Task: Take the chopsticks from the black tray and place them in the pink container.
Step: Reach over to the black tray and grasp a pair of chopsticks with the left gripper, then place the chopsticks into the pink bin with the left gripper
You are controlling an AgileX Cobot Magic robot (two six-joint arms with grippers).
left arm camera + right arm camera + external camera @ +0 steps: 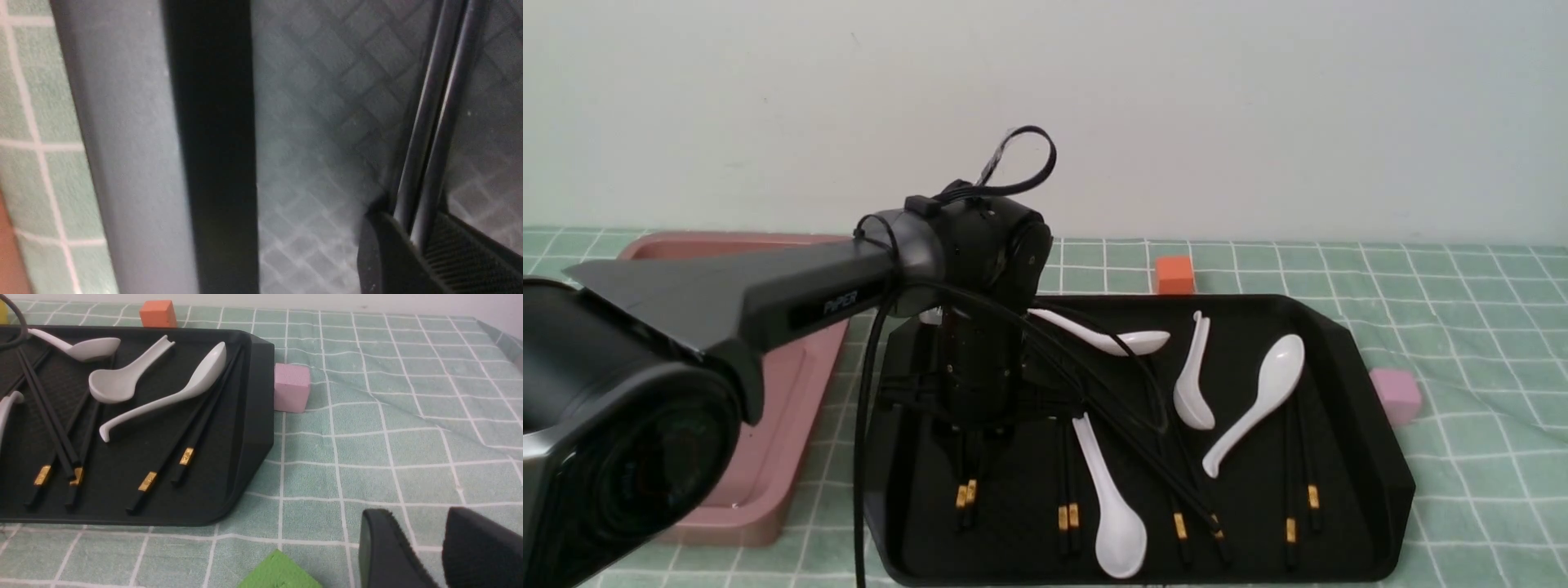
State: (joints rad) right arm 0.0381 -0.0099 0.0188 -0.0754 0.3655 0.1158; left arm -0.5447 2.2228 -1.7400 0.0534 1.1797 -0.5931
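Note:
My left gripper (969,453) points straight down into the left part of the black tray (1372,408). In the left wrist view its jaws (416,232) are shut on a pair of black chopsticks (433,122) just over the tray's textured floor (318,122). The pair's gold bands (966,494) show below the wrist. Four more pairs (1067,514) (1196,523) (1300,506) lie in the tray. The pink container (792,392) stands left of the tray, partly hidden by my left arm. My right gripper (414,517) hangs open over the cloth, right of the tray (257,416), and holds nothing.
Several white soup spoons (1278,384) (1192,384) (1115,523) lie among the chopsticks. An orange cube (1174,273) sits behind the tray, and a pale pink cube (291,387) by its right rim. A green block (278,571) lies close to my right gripper.

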